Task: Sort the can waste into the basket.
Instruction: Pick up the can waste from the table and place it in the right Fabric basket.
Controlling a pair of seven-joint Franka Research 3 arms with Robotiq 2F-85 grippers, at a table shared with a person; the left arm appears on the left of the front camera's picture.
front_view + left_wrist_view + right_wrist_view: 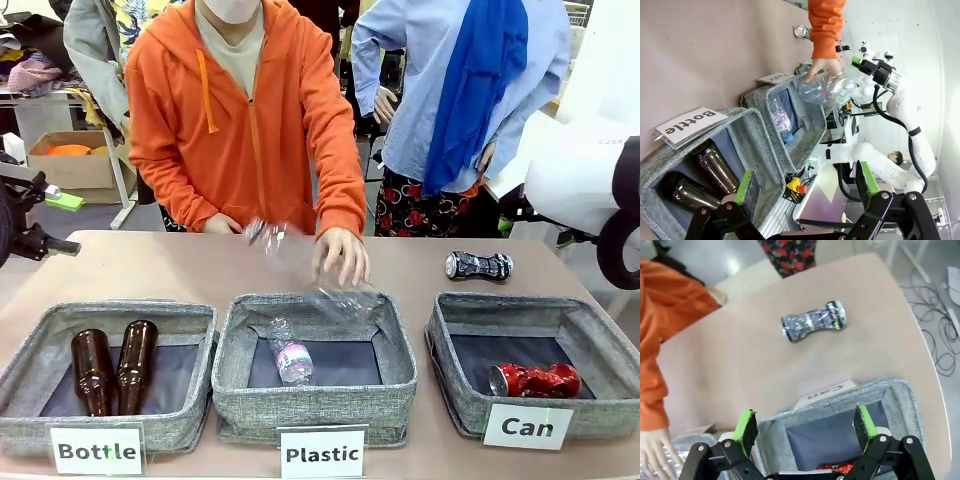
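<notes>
Table: beige table (150, 265) shared with a person in an orange hooded jacket at the far side; three grey fabric bins stand along my edge.
Basket: the grey woven-fabric rectangular basket (447, 345) with the white "Can" label (527, 427) is the bin at my right end. A shiny red crushed metal can (535, 381) already lies inside it.
Can left out: the black-and-silver patterned crushed metal can (479, 265) lies on its side on the bare table. It is just beyond the basket's far rim and not touching it.
Right claw: my right claw (805, 422) is spread wide with nothing between its green pads, and hovers above the basket.
Left claw: my left claw (806, 181) is also parted and empty, over the bin holding brown glass bottles (715, 170).
Person: one hand (342, 255) is at the middle bin with a clear plastic bottle, well apart from the black-and-silver can.
Key relation: from my right claw the black-and-silver can lies straight ahead, past the far rim. Its long axis runs across the table, nearly in line with the gap between my fingers. My right arm is much the nearer.
Next move, as I judge: reach forward, then roll the wrist so the pads close across the can's narrow waist instead of end to end.
</notes>
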